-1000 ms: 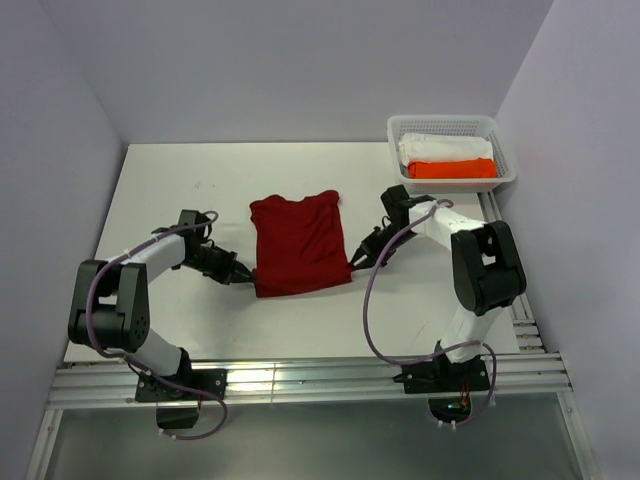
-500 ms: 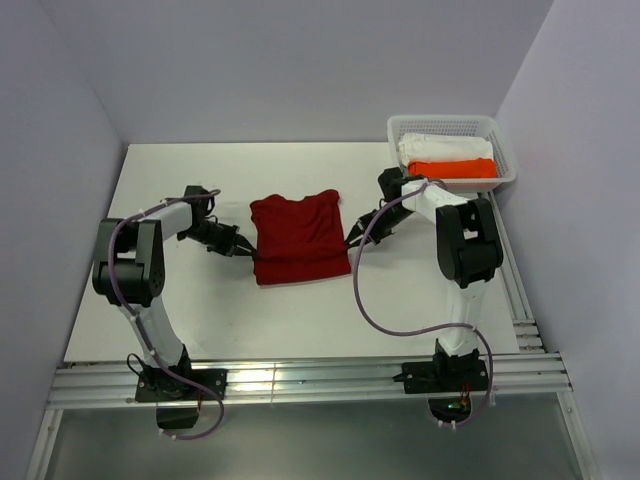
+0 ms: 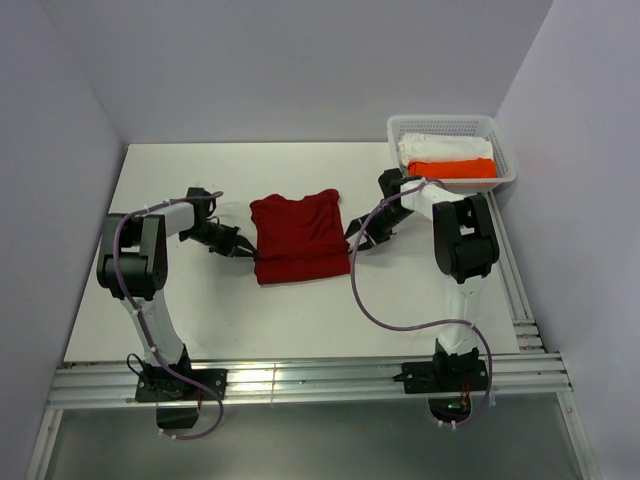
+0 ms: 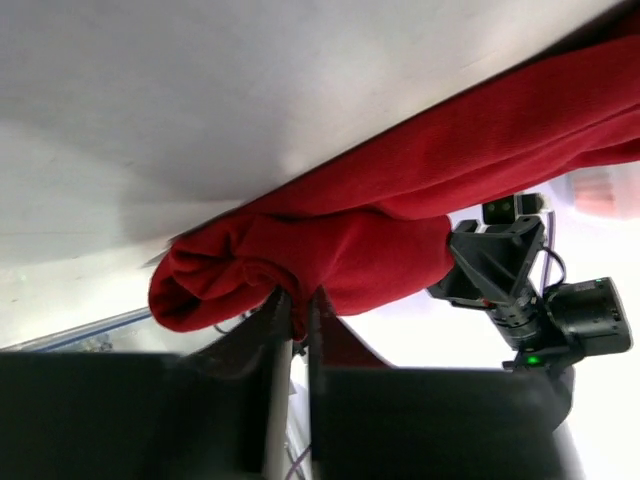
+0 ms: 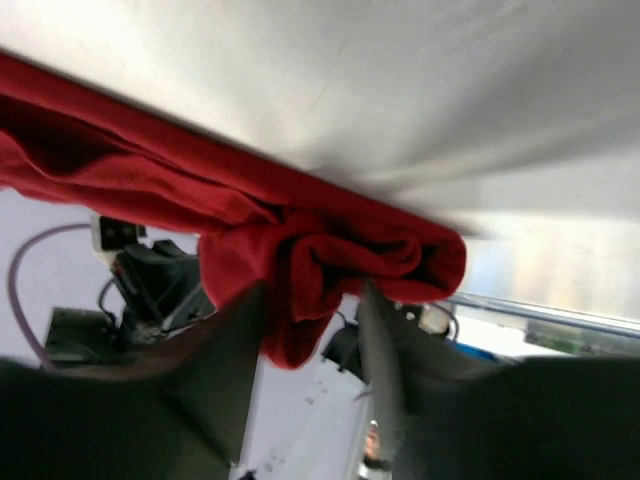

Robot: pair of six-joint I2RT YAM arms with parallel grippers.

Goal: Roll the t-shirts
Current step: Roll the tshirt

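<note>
Dark red t-shirt [image 4: 330, 250] wholly in view — white t-shirt [image 3: 440, 147], orange t-shirt [image 3: 452, 168] half behind basket [image 3: 396, 140] wall.

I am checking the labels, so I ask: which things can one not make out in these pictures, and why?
- Top view: how much of the red t-shirt is rolled; too small.
- Top view: whether the white t-shirt and orange t-shirt are rolled; the basket wall partly covers them.
- Right wrist view: right gripper blurred, cloth covers its tips.
- Left wrist view: cloth hides the left gripper tips.

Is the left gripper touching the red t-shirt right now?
Touching. Left wrist view: the left gripper is shut on a bunched fold of the red t-shirt.
</note>
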